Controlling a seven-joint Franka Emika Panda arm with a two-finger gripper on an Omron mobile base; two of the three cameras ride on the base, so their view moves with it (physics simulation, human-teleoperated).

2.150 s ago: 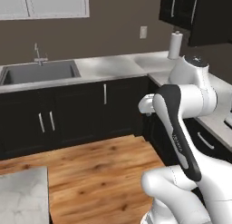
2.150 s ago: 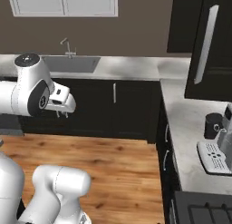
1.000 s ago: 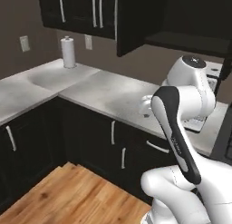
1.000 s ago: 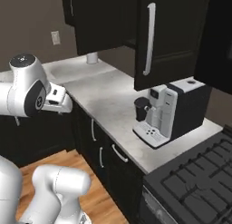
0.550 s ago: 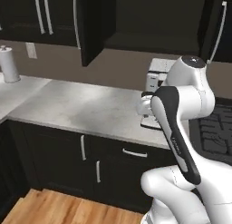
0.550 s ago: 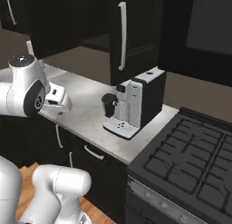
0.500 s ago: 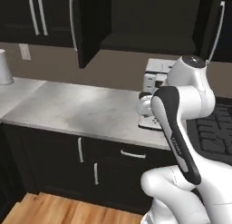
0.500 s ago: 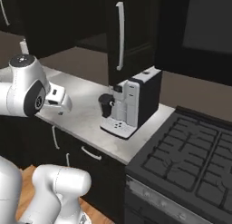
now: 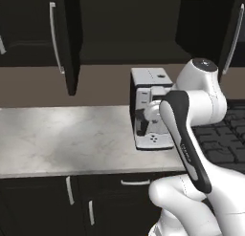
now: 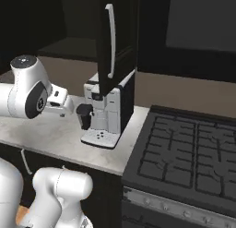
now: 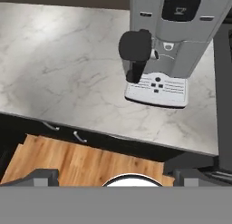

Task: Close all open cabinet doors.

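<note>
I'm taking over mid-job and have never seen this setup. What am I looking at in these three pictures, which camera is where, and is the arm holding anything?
It's a rendered kitchen with a white robot arm on a driving base. Two pictures come from cameras on the base, behind the arm to its left and right. The third looks down from the hand itself. The gripper shows as two dark finger tips at the bottom of that hand picture; it is open and holds nothing.

On the marble counter stands a silver coffee machine, with a black stovetop beside it. Above hang near-black cabinet doors with slim silver handles. One door stands swung out over the coffee machine, and another open door hangs left of it. Those are what needs closing.
</note>
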